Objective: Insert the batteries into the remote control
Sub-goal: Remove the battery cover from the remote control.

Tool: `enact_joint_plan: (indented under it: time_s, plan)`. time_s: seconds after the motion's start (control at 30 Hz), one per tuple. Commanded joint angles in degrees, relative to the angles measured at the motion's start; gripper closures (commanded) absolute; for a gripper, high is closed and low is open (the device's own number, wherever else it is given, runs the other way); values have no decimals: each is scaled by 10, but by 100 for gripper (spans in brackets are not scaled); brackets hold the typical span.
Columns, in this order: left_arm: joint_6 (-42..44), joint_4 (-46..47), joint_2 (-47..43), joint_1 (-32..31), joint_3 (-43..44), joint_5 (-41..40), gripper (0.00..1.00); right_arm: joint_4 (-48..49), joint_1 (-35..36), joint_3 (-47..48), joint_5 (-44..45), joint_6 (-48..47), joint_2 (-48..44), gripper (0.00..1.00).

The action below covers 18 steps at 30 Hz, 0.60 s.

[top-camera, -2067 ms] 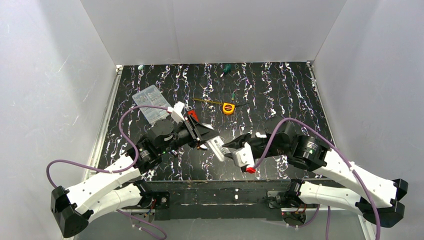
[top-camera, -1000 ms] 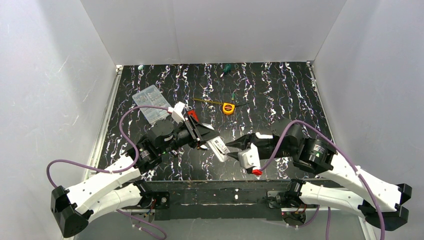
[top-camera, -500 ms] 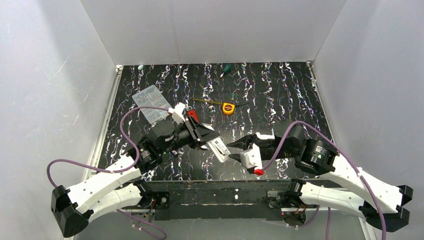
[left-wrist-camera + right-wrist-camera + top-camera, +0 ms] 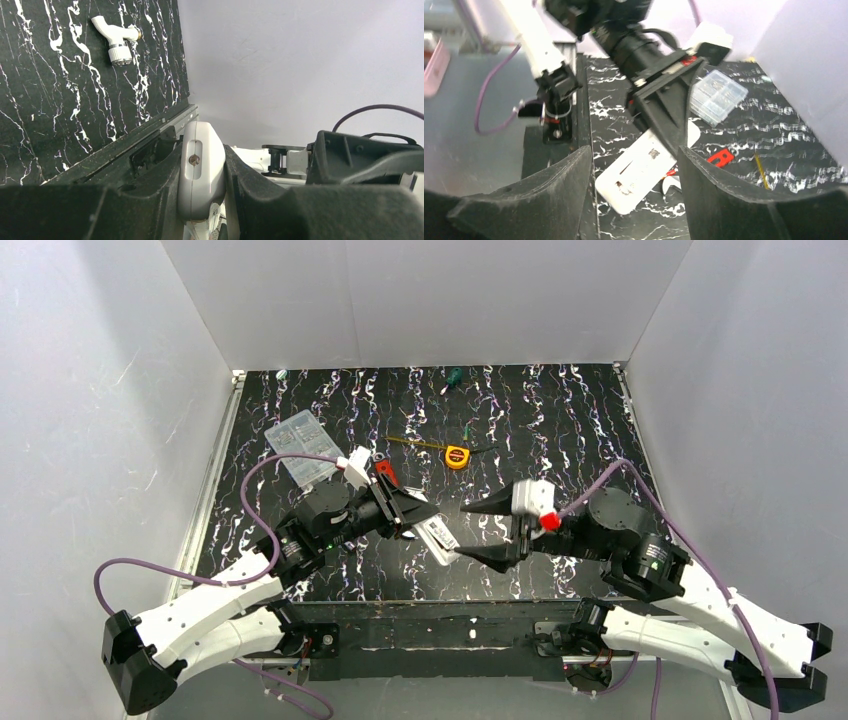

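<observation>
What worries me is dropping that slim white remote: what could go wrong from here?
The left gripper pinches the slim white plastic remote control by one end, seemingly above the black marbled table; a nudge from the open right gripper, flanking its free end, might twist it loose.

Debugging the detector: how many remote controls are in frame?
1. The white remote control is clamped in the left gripper, its free end between the open right gripper's fingers. Others may be hidden.
</observation>
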Motion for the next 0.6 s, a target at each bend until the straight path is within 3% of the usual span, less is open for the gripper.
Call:
enact_joint_plan:
  time_s: [0.0,0.13,0.23,0.57]
  plan:
    - [0,37,-12,-2,-8,0,100,47,1,10,171,269,-3,26]
    - [0,39,-12,-2,-10,-2,100,-112,8,88,275,374,43,19]
    - [-1,38,-11,-2,-10,-1,100,-224,16,152,289,414,95,19]
    - [1,31,-17,-2,-11,-2,100,-304,57,191,297,458,166,23]
